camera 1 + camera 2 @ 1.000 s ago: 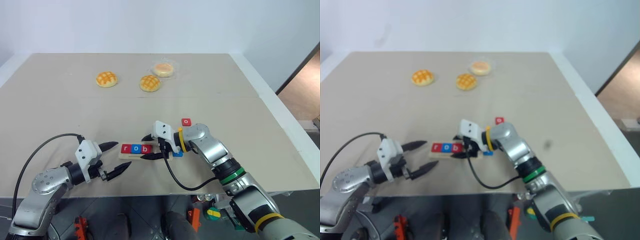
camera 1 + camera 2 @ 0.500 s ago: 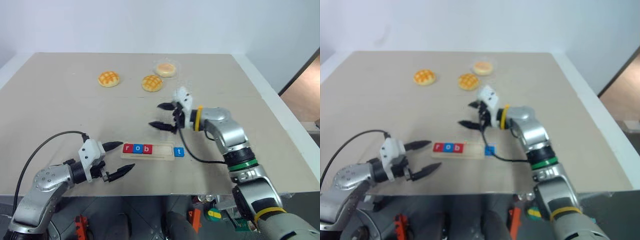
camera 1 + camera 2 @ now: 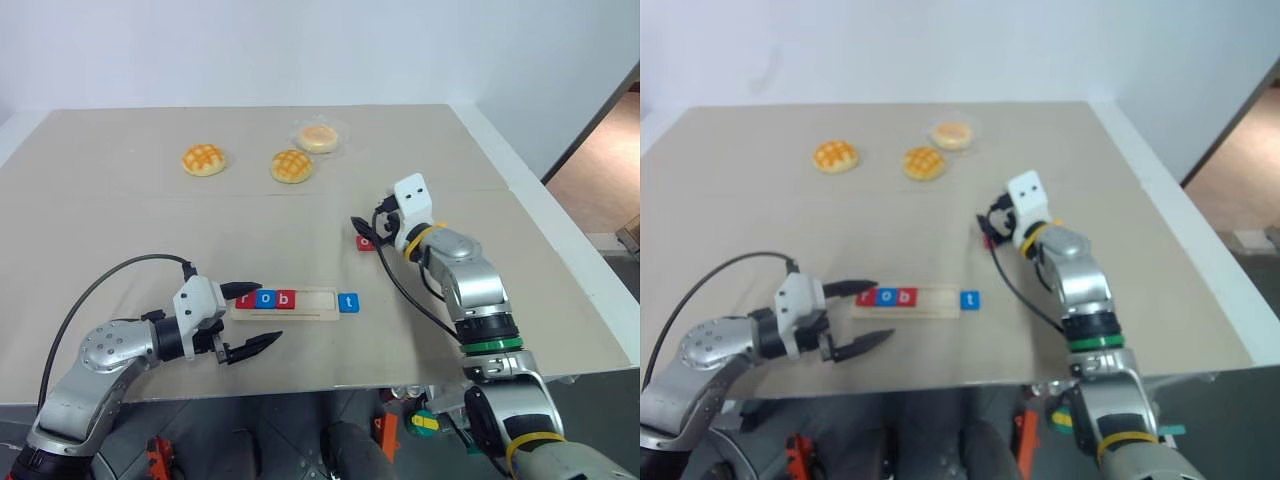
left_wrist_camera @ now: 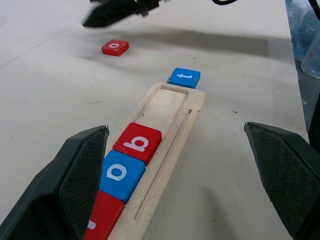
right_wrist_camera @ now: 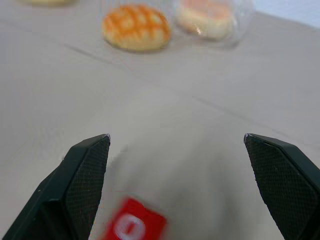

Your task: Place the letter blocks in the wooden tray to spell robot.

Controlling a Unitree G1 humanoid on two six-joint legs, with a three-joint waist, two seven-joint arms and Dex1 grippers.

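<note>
The wooden tray [image 3: 312, 304] lies on the table near the front, with a red r [image 4: 102, 217], a blue o [image 3: 264, 298] and a red b [image 3: 286, 298] in its groove, filling its left part. A blue t block [image 3: 347, 302] lies on the table touching the tray's right end. A red o block [image 3: 365, 241] lies farther back and to the right. My right gripper [image 3: 362, 230] is open right at it, and the block [image 5: 134, 225] shows low between the fingers. My left gripper [image 3: 252, 319] stands open at the tray's left end, one finger over the r.
Two golden buns [image 3: 203, 159] [image 3: 291, 166] and a plastic-wrapped bun [image 3: 319, 137] sit at the back of the table. The table's right edge [image 3: 560, 250] runs close to my right arm. A black cable [image 3: 100, 290] loops from my left arm.
My right gripper left the tray's right end, where the blue t now lies, and swung back and right to the red o. The left gripper moved a little to the right, over the r. The camera shifted slightly.
</note>
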